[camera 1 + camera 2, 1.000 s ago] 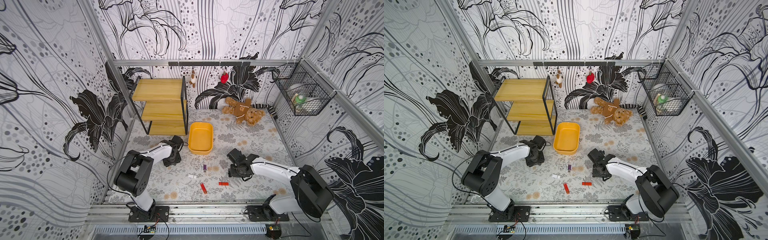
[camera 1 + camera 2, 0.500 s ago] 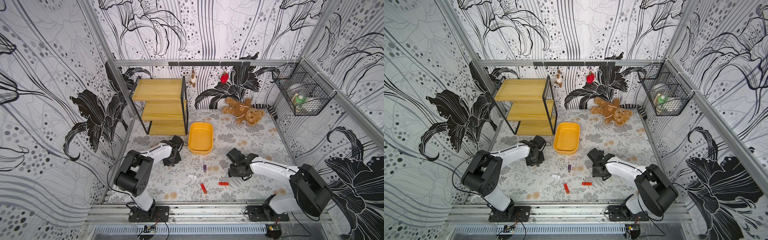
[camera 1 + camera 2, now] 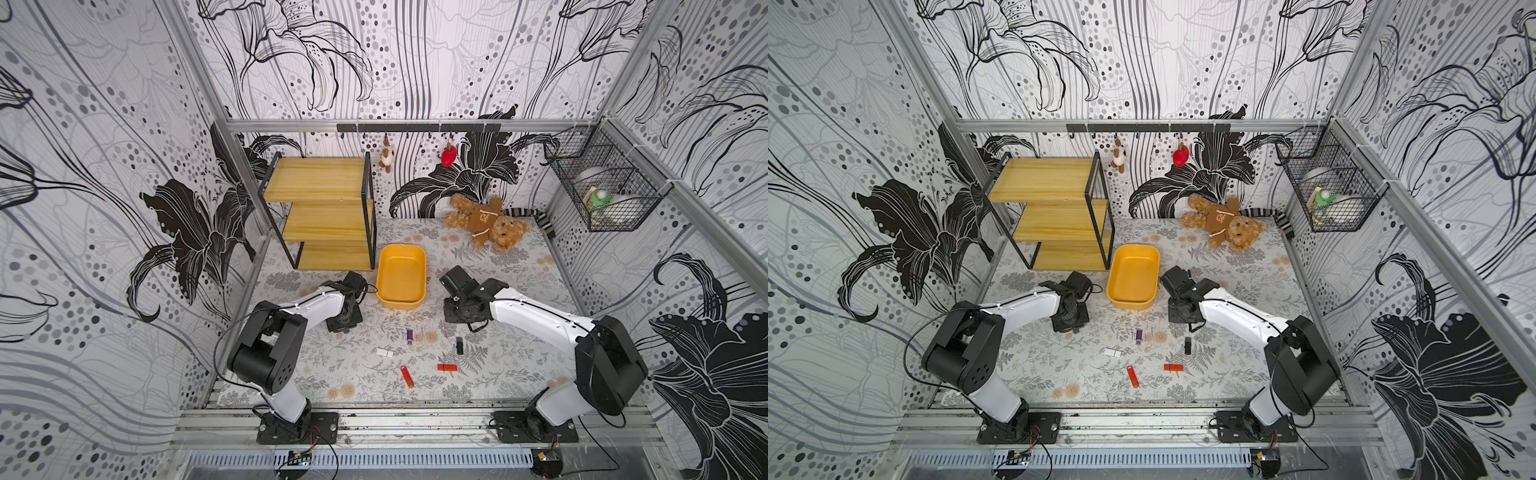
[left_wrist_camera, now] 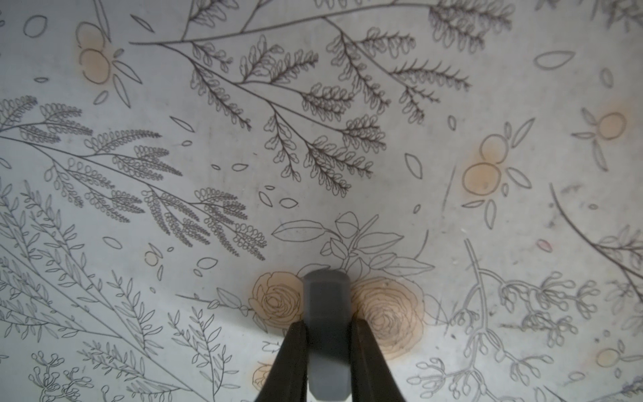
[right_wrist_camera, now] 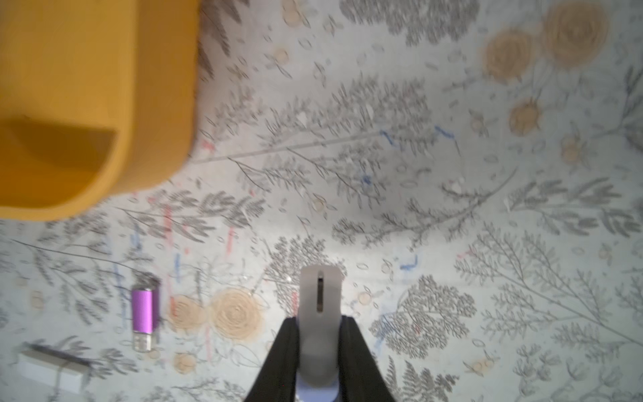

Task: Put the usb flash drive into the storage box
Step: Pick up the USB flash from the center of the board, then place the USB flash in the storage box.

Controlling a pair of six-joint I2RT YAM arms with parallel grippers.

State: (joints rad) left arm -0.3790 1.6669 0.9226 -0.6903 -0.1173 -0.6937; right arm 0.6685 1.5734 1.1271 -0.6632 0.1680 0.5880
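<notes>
On the tabletop, a thin mat (image 3: 498, 365) printed with grey fern sprigs and tan rosettes, the storage box (image 3: 400, 303) sits between the two wrists. It is a smooth yellow-orange plastic tub, shallow and rectangular, with rounded corners and a plain rim. Five small drives lie loose on the mat in front of it, toward the arm bases, all outside the box. The purple flash drive (image 3: 409, 336) is glossy with a silvery metal plug. The white flash drive (image 3: 384, 352) is a matte slab, the black flash drive (image 3: 459, 345) a short block, the red flash drive (image 3: 407, 376) a slim stick, and the orange-red flash drive (image 3: 447, 367) a stubby bar. The left gripper (image 4: 326, 282) points down at the mat with a grey flash drive held between its black fingers. The right gripper (image 5: 320, 278) is likewise closed on a pale grey flash drive, with a thin dark slot in it. In both top views the wrist housings cover the fingertips of both grippers. The right wrist view is blurred. There the box (image 5: 156, 104) is cut off by the frame edge, the purple drive (image 5: 142, 309) is soft-edged, and the white one (image 5: 52, 370) is smeared. The black drive is too small for its plug end to be made out.
</notes>
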